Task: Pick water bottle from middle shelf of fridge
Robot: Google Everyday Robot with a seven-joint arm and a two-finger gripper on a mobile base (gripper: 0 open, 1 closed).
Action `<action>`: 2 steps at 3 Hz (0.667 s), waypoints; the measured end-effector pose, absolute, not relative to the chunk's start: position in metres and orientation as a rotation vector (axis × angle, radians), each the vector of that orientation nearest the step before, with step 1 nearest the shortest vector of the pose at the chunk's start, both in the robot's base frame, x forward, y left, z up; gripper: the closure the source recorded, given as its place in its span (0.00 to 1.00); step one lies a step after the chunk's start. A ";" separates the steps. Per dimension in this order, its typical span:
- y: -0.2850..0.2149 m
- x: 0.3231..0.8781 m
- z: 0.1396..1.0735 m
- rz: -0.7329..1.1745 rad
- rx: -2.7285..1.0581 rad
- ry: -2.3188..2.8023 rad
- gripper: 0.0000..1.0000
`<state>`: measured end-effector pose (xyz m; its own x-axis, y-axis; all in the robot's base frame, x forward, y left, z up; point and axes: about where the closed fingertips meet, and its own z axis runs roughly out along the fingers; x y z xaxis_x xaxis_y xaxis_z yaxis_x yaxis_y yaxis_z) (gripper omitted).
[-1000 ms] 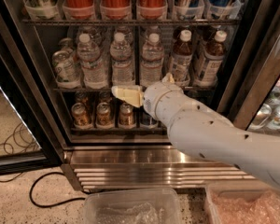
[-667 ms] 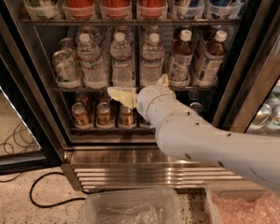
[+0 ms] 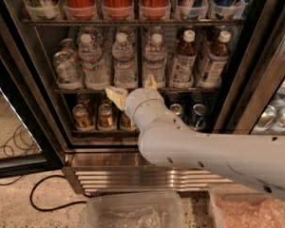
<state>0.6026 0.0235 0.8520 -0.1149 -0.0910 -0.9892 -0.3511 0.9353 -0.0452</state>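
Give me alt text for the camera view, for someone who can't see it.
A white robot arm reaches to a drinks fridge, its gripper open and empty at the front edge of the middle shelf, just below a row of water bottles. Brown-liquid bottles stand to their right, cans on the rack below.

White arm (image 3: 213,151) extends from the lower right, up and leftward, with the cylindrical wrist (image 3: 143,104) at its end. The gripper (image 3: 130,86) sits at mid-view, its two fingers (image 3: 115,97) (pale yellow) spread apart.
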 end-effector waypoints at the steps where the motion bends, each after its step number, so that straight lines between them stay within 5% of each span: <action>1: 0.024 0.606 0.850 0.200 -0.319 1.677 0.21; 2: 0.016 0.609 0.848 0.173 -0.279 1.682 0.21</action>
<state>0.6093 0.0161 0.8476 -0.1122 -0.0828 -0.9902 -0.2825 0.9581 -0.0481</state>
